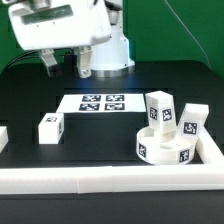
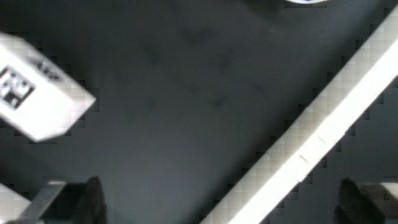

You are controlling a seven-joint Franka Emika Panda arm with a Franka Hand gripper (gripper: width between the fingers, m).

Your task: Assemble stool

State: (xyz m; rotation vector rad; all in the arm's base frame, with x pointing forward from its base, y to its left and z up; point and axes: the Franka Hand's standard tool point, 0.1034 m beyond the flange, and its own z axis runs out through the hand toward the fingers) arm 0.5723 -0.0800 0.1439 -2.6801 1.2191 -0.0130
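Note:
The white ring-like seat (image 1: 163,150) sits in the front corner at the exterior view's right. Two white tagged leg blocks (image 1: 158,108) (image 1: 192,122) stand on it, one leaning. A third leg block (image 1: 50,127) lies alone on the black table toward the exterior view's left; a leg block also shows in the wrist view (image 2: 36,85). My gripper (image 1: 63,66) hangs high over the front of the table at the exterior view's left, well apart from all the parts. In the wrist view the gripper (image 2: 222,205) is open and empty, its dark fingers (image 2: 71,200) wide apart.
The marker board (image 1: 101,102) lies flat at the back middle. White border rails run along the front (image 1: 90,180) and the exterior view's right edge (image 1: 214,150). A rail crosses the wrist view diagonally (image 2: 329,130). A white piece (image 1: 3,138) shows at the exterior view's far left.

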